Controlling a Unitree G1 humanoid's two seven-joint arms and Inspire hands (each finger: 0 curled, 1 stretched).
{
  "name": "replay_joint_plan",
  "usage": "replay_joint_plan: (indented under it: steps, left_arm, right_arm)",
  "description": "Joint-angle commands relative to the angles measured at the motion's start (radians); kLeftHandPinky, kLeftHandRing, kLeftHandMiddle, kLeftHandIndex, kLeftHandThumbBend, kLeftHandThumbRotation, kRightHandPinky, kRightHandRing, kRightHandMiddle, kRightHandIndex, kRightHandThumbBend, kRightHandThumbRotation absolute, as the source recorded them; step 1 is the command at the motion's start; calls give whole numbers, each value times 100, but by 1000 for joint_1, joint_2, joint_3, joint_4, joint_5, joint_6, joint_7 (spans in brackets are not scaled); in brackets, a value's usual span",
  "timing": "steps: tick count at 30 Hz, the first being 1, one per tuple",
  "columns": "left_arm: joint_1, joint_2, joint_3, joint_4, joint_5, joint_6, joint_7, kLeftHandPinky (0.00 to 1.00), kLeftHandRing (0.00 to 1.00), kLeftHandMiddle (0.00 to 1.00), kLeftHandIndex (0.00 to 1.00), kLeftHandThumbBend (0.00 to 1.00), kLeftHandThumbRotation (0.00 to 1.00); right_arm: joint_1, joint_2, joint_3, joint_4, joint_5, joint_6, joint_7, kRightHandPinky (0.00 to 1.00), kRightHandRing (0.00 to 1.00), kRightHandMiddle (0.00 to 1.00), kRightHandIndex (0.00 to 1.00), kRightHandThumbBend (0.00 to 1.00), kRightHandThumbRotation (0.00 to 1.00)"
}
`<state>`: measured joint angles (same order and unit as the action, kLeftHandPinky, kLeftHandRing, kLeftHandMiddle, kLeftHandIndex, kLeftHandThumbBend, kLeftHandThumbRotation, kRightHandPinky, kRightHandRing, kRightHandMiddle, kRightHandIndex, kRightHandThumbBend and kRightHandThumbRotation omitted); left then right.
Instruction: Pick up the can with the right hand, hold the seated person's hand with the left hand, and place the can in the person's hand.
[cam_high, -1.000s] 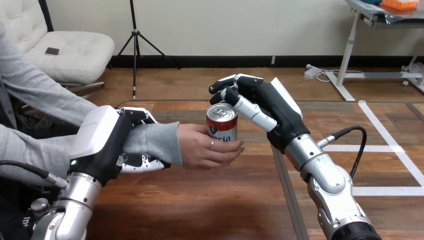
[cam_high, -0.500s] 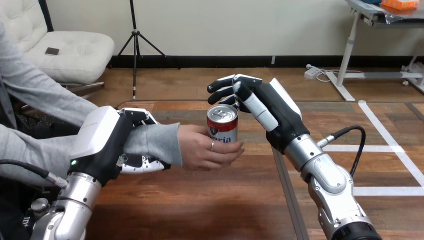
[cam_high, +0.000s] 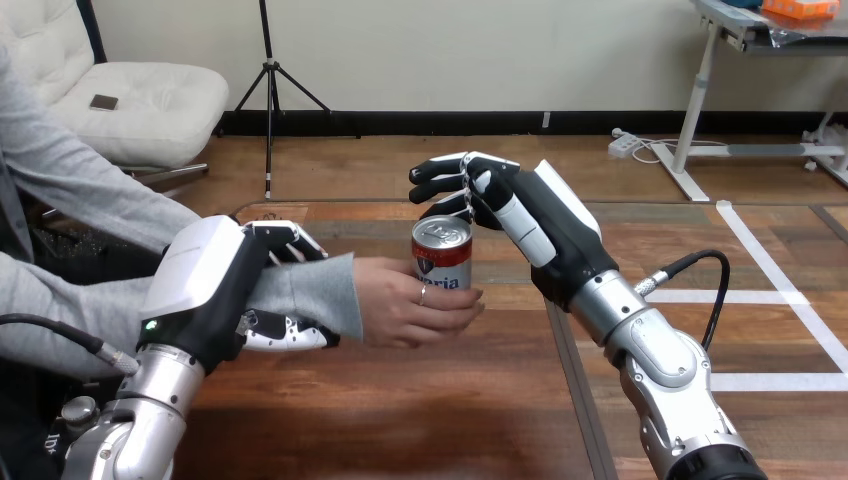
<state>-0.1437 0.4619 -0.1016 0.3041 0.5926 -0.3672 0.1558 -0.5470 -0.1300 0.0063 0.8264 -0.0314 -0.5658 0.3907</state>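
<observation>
Red-and-silver can (cam_high: 442, 256) sits upright in the person's hand (cam_high: 405, 308), which wraps it, so your handover looks done. Right hand (cam_high: 530, 215) hangs just over its top, splayed, gripping nothing. Left hand (cam_high: 205, 285) is clamped on the person's sleeved wrist (cam_high: 318, 290), likely to steady it.

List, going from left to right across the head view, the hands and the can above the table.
left hand → person's hand with the can standing in it → right hand
</observation>
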Motion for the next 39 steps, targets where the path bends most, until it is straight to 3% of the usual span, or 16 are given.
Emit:
replay_joint_plan:
  steps: [1, 9, 19, 28, 39]
  left_arm:
    - [-25, -8, 9, -115, -1, 31, -3, 53, 68, 74, 73, 98, 44]
    - [-7, -11, 12, -151, -4, 56, -2, 69, 80, 85, 82, 98, 58]
    - [-2, -7, 10, -152, 22, 57, 33, 85, 88, 90, 87, 97, 70]
    - [0, -3, 10, -147, 29, 41, 58, 89, 88, 89, 88, 93, 77]
    - [8, -1, 14, -150, 23, 31, 67, 85, 86, 88, 87, 90, 83]
  right_arm:
    - [-6, -28, -14, -56, 30, -26, 12, 66, 73, 75, 77, 100, 100]
    - [3, -36, -15, -64, 34, -26, 19, 71, 77, 79, 80, 100, 100]
    - [13, -42, -15, -74, 40, -34, 15, 72, 77, 79, 81, 100, 100]
    - [24, -42, -19, -86, 61, -35, 26, 72, 78, 80, 81, 100, 100]
    - [39, -41, -28, -102, 90, -38, 44, 72, 77, 79, 81, 100, 100]
